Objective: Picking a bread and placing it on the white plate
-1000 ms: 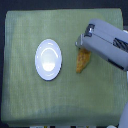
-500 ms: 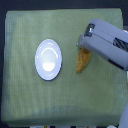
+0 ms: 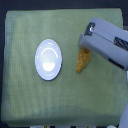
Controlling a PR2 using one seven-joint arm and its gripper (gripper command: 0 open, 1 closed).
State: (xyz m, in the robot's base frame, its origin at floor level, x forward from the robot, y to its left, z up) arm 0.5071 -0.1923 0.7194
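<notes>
One bread (image 3: 82, 60), right of centre, on green cloth (image 3: 20, 100), upper end under gripper (image 3: 85, 44); jaw state not discernible. Little shifted over last second: not yet lifted. White plate (image 3: 48, 59) left, bare, well apart.

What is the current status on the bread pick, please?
Gripper over the bread's upper end; fingers hidden, grip unclear. Bread on the green cloth, apart from the white plate. Plate empty, nothing between.
</notes>
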